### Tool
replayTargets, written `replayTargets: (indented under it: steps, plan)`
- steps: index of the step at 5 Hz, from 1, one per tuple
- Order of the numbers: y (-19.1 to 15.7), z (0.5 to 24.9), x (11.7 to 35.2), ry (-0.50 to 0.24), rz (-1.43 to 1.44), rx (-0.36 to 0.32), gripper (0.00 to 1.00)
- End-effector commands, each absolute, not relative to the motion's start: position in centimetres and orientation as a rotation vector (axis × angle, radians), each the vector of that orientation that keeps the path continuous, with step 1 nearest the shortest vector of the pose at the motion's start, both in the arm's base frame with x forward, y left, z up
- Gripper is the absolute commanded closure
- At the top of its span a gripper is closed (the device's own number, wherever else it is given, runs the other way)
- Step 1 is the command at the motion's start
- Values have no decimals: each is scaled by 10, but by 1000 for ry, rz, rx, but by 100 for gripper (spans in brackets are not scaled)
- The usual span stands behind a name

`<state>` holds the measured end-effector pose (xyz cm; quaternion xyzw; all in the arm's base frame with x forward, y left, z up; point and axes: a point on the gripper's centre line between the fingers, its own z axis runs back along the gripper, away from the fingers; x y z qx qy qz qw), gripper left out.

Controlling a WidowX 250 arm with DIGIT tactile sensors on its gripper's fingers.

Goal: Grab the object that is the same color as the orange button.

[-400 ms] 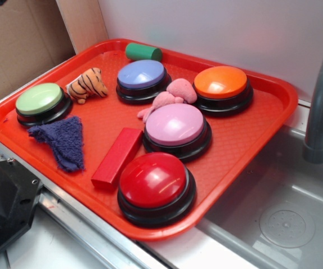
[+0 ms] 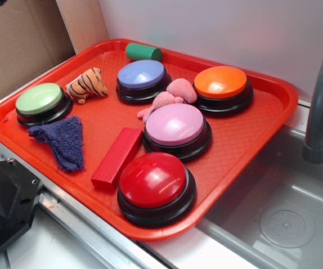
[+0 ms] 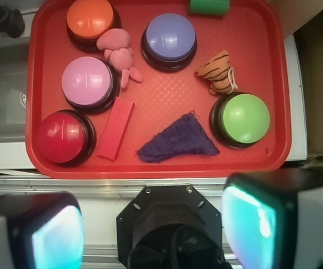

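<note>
We see jaws wide open, holding nothing, above tray [image 3: 38, 112] front edge. Tiger toy [image 3: 217, 72] far ahead, slightly right; orange button [image 3: 90, 18] ahead-left at far corner.

A plush tiger [image 2: 88, 84] lies left of the blue button [image 2: 142, 77]. The orange button [image 2: 221, 84] sits right of it. The gripper is apparently out of view.

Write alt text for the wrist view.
Overhead view of a red plastic tray holding five dome buttons, among them a glossy orange-topped button, with a small orange striped plush tiger between the purple and green ones. The open end effector frames the bottom edge, off the tray.
</note>
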<state>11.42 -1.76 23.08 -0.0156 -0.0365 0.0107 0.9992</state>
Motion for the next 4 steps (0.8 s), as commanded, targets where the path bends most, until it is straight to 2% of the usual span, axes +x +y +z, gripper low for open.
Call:
replayTargets:
  steps: [1, 2, 3, 4]
  plan:
    - [12, 205, 149, -116, -109, -39, 0]
    - [35, 185, 171, -125, -149, -22, 0]
    - [51, 164, 187, -153, -223, -37, 0]
    - [66, 135, 202, -136, -208, 81, 0]
